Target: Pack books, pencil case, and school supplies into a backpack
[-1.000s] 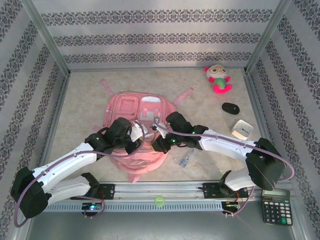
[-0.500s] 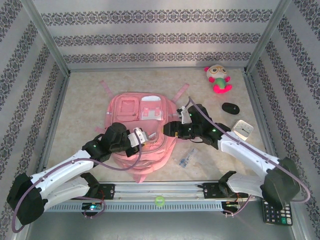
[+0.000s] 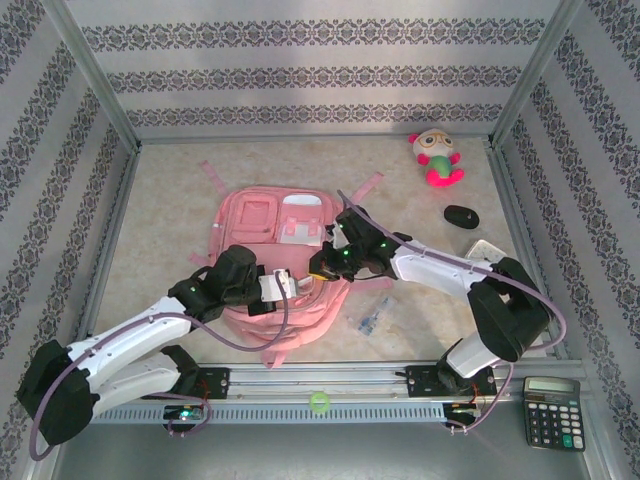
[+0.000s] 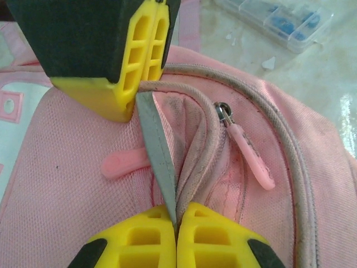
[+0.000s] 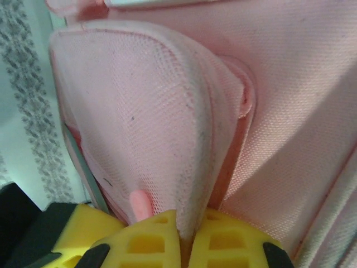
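The pink backpack [image 3: 262,222] lies flat in the middle of the table. My left gripper [image 3: 289,284] is shut on the grey-edged rim of its opening [image 4: 162,167], and its fingertips [image 4: 145,223] pinch the fabric. My right gripper [image 3: 316,269] is shut on a pink mesh flap [image 5: 150,123] of the same backpack, close to the left one. Its yellow fingers [image 4: 136,50] show at the top of the left wrist view. A pink zipper pull [image 4: 251,156] hangs beside the seam. The school supplies packet [image 3: 375,318] lies on the table right of the backpack. The books and pencil case are out of view.
A pink-and-green plush toy [image 3: 437,157] sits at the back right, with a black oval object [image 3: 461,216] in front of it. A black calculator [image 3: 552,410] lies at the near right, beyond the rail. A small green ring [image 3: 319,402] rests on the front rail.
My right arm swung away to the right, then came back left, and its gripper closed on the backpack's flap. My left gripper kept its hold and shifted a little.
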Robot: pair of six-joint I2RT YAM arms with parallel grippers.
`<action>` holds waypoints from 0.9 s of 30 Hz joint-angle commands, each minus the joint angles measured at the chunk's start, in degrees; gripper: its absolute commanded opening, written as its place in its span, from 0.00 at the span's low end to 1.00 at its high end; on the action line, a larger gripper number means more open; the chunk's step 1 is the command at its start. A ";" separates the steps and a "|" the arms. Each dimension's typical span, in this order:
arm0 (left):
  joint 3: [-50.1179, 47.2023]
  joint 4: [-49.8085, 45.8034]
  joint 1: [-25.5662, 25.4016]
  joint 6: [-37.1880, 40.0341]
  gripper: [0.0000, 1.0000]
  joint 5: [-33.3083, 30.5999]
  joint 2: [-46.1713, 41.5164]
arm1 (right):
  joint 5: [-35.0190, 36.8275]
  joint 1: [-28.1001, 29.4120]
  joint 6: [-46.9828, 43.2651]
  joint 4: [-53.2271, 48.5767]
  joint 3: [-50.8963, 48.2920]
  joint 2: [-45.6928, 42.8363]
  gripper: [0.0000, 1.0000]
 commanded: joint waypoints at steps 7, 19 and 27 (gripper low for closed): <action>9.46 -2.84 9.60 -3.01 0.18 0.29 3.98 | 22.72 4.94 14.31 18.86 -6.97 -9.28 0.00; 13.92 -22.35 9.61 -38.34 0.61 5.20 -5.15 | 28.71 6.97 19.69 21.03 -2.45 -7.38 0.00; 10.99 -14.26 6.47 -53.18 0.63 9.92 1.07 | 27.88 7.54 25.19 19.86 -0.75 -7.11 0.00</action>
